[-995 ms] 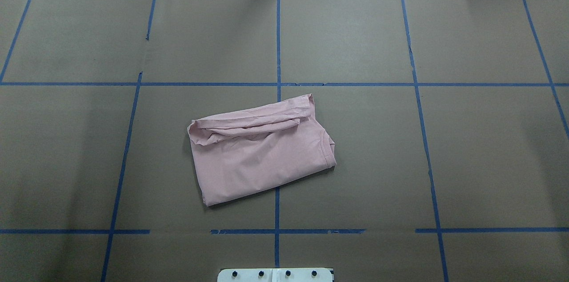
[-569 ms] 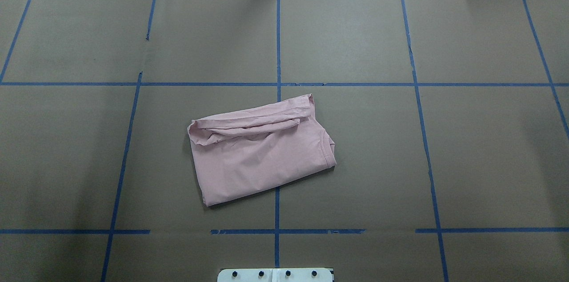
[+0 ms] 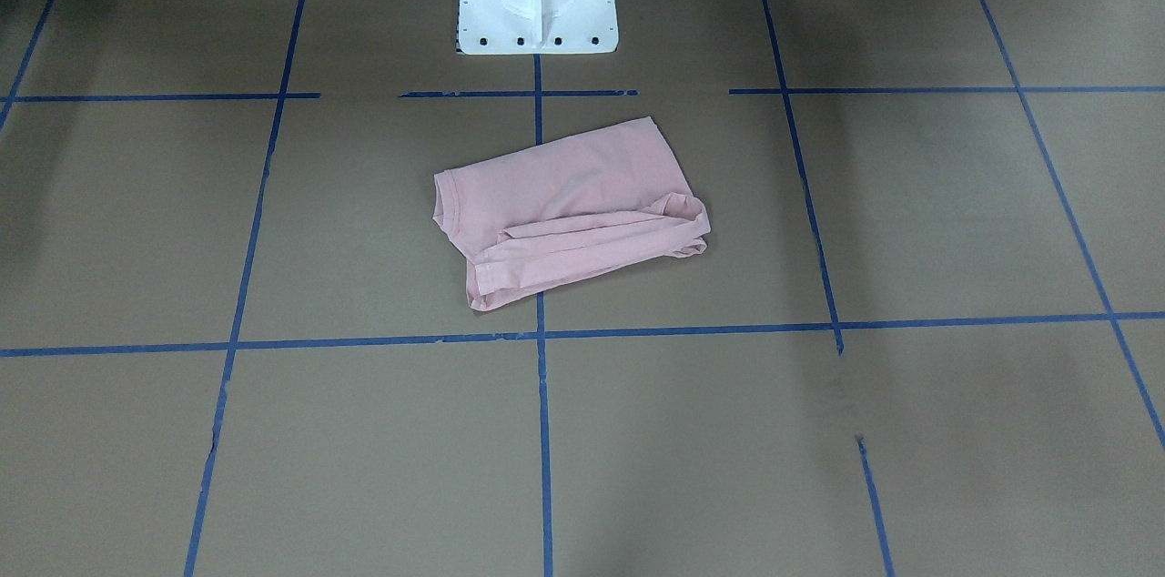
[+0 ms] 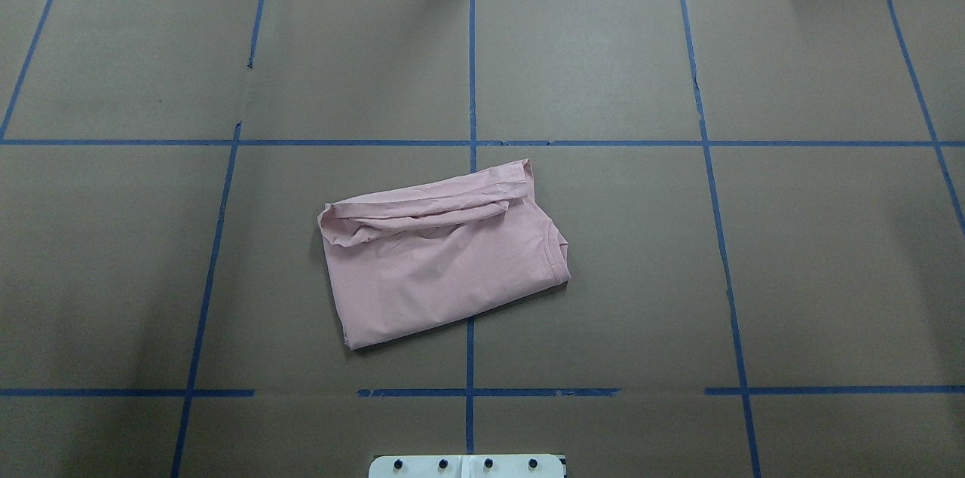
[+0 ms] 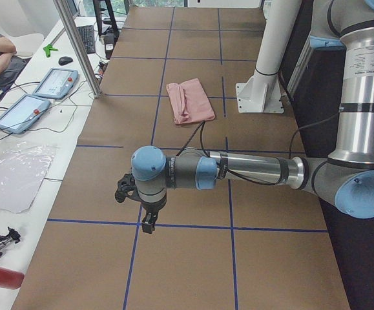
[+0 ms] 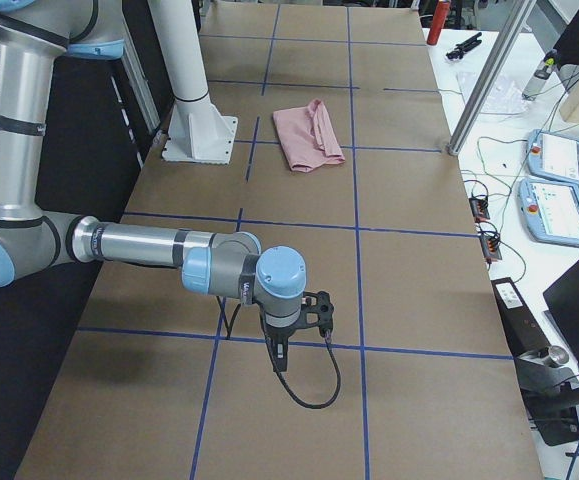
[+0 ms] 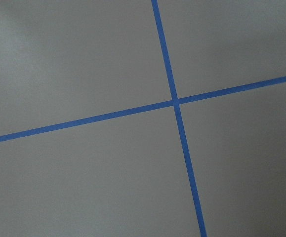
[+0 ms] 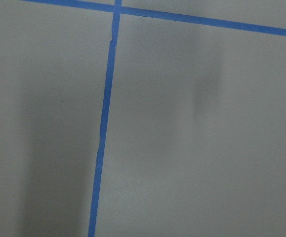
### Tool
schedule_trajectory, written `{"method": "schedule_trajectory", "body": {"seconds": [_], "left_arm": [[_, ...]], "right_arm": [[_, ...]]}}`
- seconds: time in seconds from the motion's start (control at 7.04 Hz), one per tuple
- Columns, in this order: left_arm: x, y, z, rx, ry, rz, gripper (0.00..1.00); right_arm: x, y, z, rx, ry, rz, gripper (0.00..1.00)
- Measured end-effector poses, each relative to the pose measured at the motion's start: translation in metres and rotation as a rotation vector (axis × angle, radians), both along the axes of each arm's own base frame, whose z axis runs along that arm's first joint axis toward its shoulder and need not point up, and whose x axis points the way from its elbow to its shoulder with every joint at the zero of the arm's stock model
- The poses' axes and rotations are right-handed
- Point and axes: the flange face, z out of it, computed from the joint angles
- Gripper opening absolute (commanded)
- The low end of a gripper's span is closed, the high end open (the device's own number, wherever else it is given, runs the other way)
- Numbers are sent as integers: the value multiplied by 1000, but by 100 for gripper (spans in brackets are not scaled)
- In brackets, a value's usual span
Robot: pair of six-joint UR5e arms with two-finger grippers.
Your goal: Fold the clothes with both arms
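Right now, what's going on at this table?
The pink T-shirt lies folded near the middle of the table, with nothing touching it. The left gripper and the right gripper hang over opposite ends of the table, far from the T-shirt. Both are open.

1. Shirt (image 4: 445,267): pale pink, plain side up, folded into a rough rectangle. Lies flat and skewed mid-table (image 4: 791,274), across the centre tape line (image 4: 470,357). Loose bunched band along its far edge, neckline at the robot's right end.
2. Left arm (image 5: 251,169): stretched out high over the table, well apart from shirt. Gripper (image 5: 146,226) points down, jaws open.
3. Right arm (image 6: 139,243): same pose at the opposite end. Gripper (image 6: 278,362) points down, jaws open.
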Motion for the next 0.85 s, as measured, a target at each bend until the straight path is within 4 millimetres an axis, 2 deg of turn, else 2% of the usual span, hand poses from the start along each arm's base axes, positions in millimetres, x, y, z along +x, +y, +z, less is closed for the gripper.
{"method": "schedule_trajectory", "body": {"seconds": [0.85], "left_arm": [[5, 0, 3, 7, -5, 20, 100]], "right_arm": [[0, 1, 4, -3, -4, -1, 100]]}}
